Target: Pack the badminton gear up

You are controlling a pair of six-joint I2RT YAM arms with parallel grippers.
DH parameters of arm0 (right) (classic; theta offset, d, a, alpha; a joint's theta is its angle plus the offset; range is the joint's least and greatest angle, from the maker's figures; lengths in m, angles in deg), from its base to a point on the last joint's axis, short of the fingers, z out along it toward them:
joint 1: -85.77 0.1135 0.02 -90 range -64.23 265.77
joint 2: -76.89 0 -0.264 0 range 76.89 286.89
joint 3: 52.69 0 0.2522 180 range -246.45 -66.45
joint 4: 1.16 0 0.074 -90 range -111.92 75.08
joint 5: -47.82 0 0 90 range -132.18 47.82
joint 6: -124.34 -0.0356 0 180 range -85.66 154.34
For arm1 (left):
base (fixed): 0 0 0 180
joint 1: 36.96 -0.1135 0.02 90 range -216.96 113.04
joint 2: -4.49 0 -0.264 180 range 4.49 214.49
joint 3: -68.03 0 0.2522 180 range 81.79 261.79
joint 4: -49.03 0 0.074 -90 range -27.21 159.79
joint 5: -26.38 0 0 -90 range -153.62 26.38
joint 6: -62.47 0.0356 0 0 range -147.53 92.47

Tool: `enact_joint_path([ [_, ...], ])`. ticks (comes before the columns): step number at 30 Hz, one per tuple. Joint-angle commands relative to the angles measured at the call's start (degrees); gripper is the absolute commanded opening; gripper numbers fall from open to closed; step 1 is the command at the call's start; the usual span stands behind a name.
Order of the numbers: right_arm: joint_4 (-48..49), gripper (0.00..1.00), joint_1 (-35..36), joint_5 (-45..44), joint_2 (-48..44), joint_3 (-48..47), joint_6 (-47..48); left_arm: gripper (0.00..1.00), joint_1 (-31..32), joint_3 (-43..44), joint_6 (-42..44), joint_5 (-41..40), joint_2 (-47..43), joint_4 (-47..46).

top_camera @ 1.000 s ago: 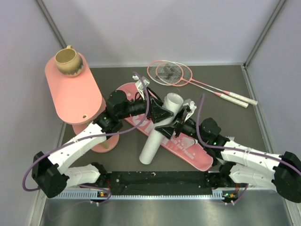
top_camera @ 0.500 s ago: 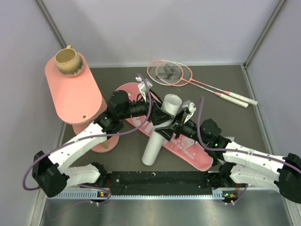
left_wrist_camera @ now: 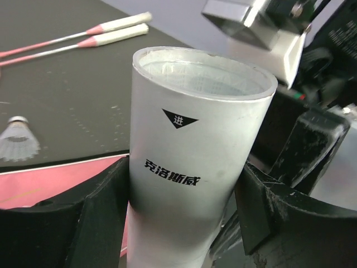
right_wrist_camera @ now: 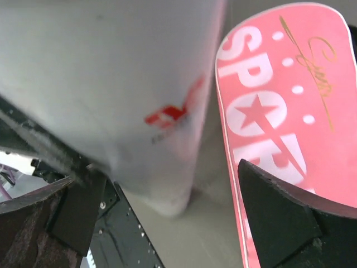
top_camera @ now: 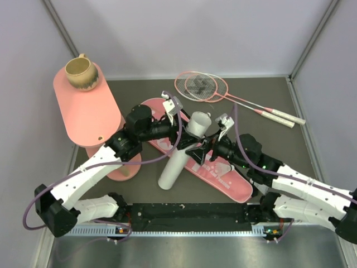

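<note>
The long white tube [top_camera: 179, 153] leans over the pink "SPORT" bag [top_camera: 226, 178], open end up. My left gripper [top_camera: 187, 135] is shut on the tube [left_wrist_camera: 195, 167] just below its rim, both pads against its sides. My right gripper [top_camera: 202, 149] is open around the tube's lower part [right_wrist_camera: 111, 84]: its left finger [right_wrist_camera: 56, 215] is beside the tube and its right finger [right_wrist_camera: 290, 223] stands well apart, over the bag [right_wrist_camera: 279, 111]. Two pink rackets [top_camera: 201, 86] lie at the back right. A white shuttlecock [left_wrist_camera: 17, 139] rests on the table past the bag.
A pink oval tiered table [top_camera: 86, 111] stands at the left with a tan mug [top_camera: 81, 72] on top. Racket handles [top_camera: 281, 116] reach toward the right wall. A black strip [top_camera: 189, 215] runs along the near edge between the arm bases.
My right gripper opened and let go of the tube. My left gripper closed on the tube near its top. The tube moved left, its lower end swinging leftward.
</note>
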Motion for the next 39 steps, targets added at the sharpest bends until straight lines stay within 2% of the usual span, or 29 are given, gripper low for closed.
enact_joint_path([
  [1, -22.3, 0.99, 0.3, -6.1, -4.7, -6.0, 1.8, 0.38, 0.2, 2.9, 14.4, -3.2, -4.7, 8.2],
  [6, -35.9, 0.99, -0.6, -8.3, -13.1, -11.3, 6.3, 0.36, 0.2, 1.8, 21.8, -1.3, -7.4, 10.7],
  [9, -43.6, 0.95, -2.2, -9.2, -14.8, -19.1, 10.3, 0.35, 0.2, 0.5, 24.6, 0.5, -9.1, 10.5],
  [11, -46.2, 0.86, -2.6, -7.9, -14.2, -23.4, 11.0, 0.34, 0.2, -0.9, 25.7, 2.4, -10.3, 10.0],
  [15, -48.7, 0.74, -2.7, -1.2, -6.7, -36.5, 10.0, 0.31, 0.1, -3.9, 25.4, 4.6, -12.4, 5.8],
  [19, -49.1, 0.65, -2.8, 8.6, 0.3, -44.1, 8.2, 0.28, 0.2, -5.1, 24.7, 2.9, -12.6, 5.2],
  [21, -49.2, 0.54, -2.7, 12.8, 3.2, -46.9, 8.3, 0.27, 0.1, -6.0, 24.0, 1.9, -12.2, 4.5],
  [22, -49.2, 0.52, -2.6, 14.8, 5.8, -47.4, 8.1, 0.27, 0.2, -6.4, 23.2, 1.6, -12.0, 3.2],
  [25, -49.4, 0.46, -0.6, 12.9, 8.5, -48.6, 9.0, 0.27, 0.1, -6.9, 21.5, 0.9, -10.8, 2.2],
  [29, -49.1, 0.42, 1.0, 11.8, 9.7, -48.5, 9.5, 0.26, 0.2, -6.1, 20.3, -0.5, -9.4, 3.2],
  [34, -48.5, 0.34, 1.7, 11.1, 10.0, -46.3, 9.8, 0.25, 0.0, -5.9, 18.9, -0.6, -8.3, 3.1],
  [36, -48.2, 0.27, 1.8, 10.7, 9.6, -45.1, 9.5, 0.24, 0.0, -5.8, 18.5, -0.6, -7.9, 3.0],
  [39, -47.3, 0.24, 1.8, 10.5, 9.3, -43.2, 9.1, 0.23, -0.1, -5.7, 18.0, -0.3, -7.6, 2.7],
])
